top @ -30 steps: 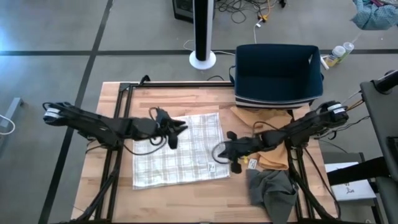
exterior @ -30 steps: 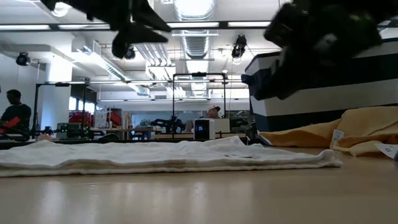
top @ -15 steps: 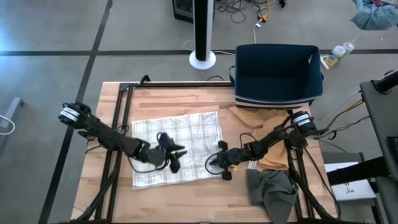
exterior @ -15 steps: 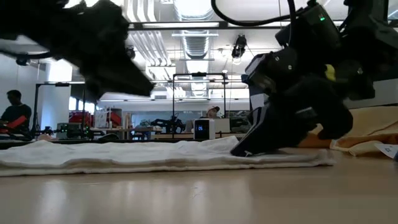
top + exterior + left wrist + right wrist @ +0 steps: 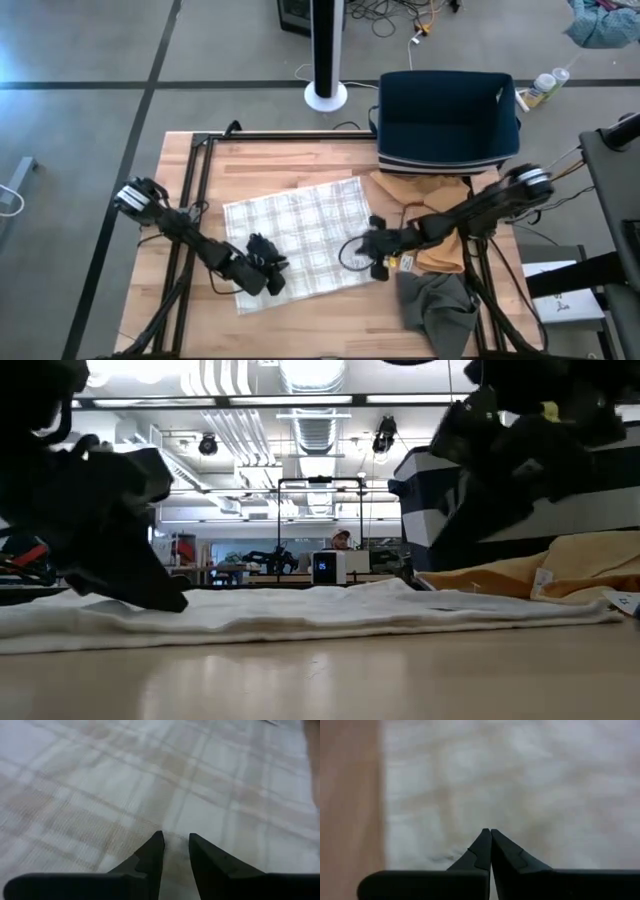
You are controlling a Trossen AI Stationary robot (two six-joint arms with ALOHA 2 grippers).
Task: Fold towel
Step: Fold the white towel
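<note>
2 claws flank the checked towel [image 5: 300, 235]: left claw [image 5: 268, 272] slightly spread, right claw [image 5: 372, 252] pressed together.

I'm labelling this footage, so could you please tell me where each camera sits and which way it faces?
High view: overhead, straight down on the table; both arms show.
Low view: table height, level across the plaid towel into the room; dark arm parts show at both sides.
Left wrist view: looks past the left gripper onto the towel.
Right wrist view: looks past the shut right gripper at the towel's edge.
All four views share the towel.
</note>
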